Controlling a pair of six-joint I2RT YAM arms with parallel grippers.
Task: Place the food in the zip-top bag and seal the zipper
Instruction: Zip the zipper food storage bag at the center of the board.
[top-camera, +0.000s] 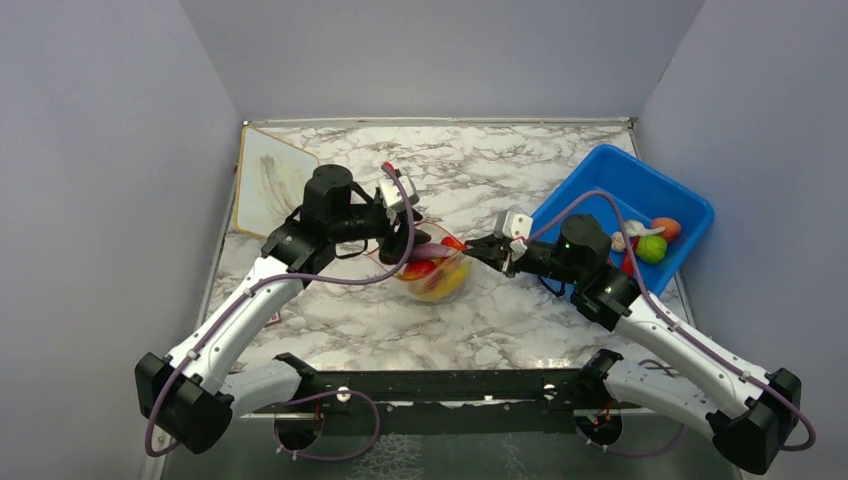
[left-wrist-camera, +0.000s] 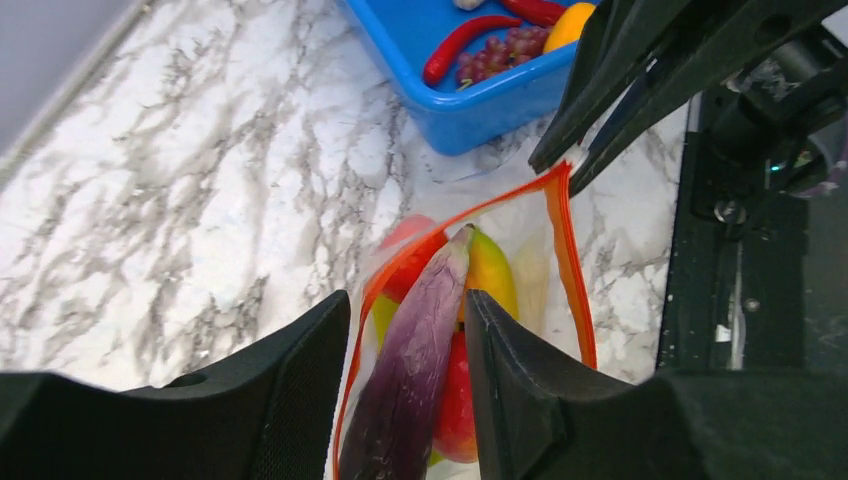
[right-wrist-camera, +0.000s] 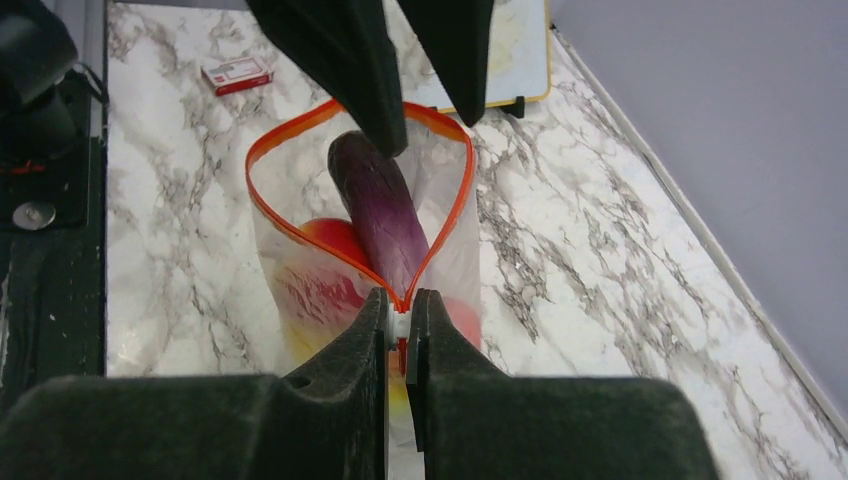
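The clear zip-top bag (top-camera: 440, 282) stands open mid-table, its orange-red zipper (right-wrist-camera: 455, 200) forming a loop. In it are a purple eggplant (right-wrist-camera: 385, 215), a red fruit (right-wrist-camera: 335, 240) and a yellow piece (left-wrist-camera: 490, 275). My left gripper (left-wrist-camera: 408, 330) is open over the mouth, with the eggplant (left-wrist-camera: 420, 350) lying between its fingers and part way in. My right gripper (right-wrist-camera: 400, 310) is shut on the zipper's white slider at the bag's right corner. More food lies in the blue bin: a red chili (left-wrist-camera: 460, 45), grapes (left-wrist-camera: 515, 45) and a green piece (top-camera: 652, 248).
The blue bin (top-camera: 625, 195) stands at the right, just behind my right arm. A white board with a yellow edge (top-camera: 268, 175) lies at the back left. A small red and white box (right-wrist-camera: 237, 75) lies near the front left. Grey walls close in three sides.
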